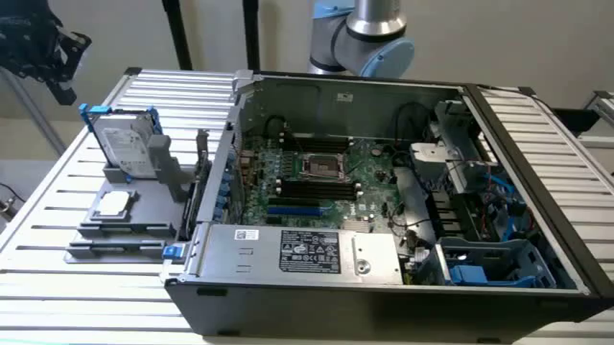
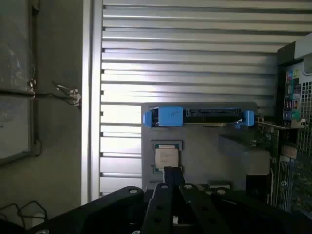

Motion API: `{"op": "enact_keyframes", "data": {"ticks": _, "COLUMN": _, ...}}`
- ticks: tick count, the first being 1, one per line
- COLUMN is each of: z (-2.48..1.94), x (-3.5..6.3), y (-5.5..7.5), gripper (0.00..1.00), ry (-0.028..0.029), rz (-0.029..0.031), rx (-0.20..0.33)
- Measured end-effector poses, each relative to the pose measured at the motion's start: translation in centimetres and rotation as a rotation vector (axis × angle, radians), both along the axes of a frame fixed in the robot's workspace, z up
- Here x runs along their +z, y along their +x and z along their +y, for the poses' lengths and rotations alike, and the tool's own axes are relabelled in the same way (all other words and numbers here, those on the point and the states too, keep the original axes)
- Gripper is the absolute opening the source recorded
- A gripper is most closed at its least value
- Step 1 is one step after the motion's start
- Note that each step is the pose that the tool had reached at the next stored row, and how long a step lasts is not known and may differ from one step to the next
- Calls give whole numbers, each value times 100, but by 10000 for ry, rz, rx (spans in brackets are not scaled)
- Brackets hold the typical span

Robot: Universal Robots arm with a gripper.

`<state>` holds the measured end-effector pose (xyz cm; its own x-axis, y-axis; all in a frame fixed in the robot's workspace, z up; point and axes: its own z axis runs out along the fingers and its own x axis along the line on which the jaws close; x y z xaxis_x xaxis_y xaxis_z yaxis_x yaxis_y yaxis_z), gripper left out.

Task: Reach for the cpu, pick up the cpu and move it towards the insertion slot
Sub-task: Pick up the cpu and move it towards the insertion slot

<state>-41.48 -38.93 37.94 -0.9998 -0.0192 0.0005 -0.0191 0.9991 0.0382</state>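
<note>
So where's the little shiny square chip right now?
The cpu lies flat on the grey holder at the exterior view's left, outside the computer case, next to the upright hard drive.

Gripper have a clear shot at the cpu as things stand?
Probably yes. The cpu lies flat on its grey holder with its top uncovered, and the gripper hangs off it with nothing between. The upright hard drive stands close beside, so coming from above looks safest.

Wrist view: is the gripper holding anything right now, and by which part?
Nothing is held. The gripper is shut on nothing, and the cpu lies on its grey holder, apart from it.
</note>
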Motion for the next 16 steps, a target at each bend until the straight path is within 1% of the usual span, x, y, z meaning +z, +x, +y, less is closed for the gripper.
{"op": "enact_keyframes", "data": {"ticks": 16, "z": -5, "x": -3, "y": 1, "gripper": 11, "ry": 0, "rz": 0, "rx": 0}}
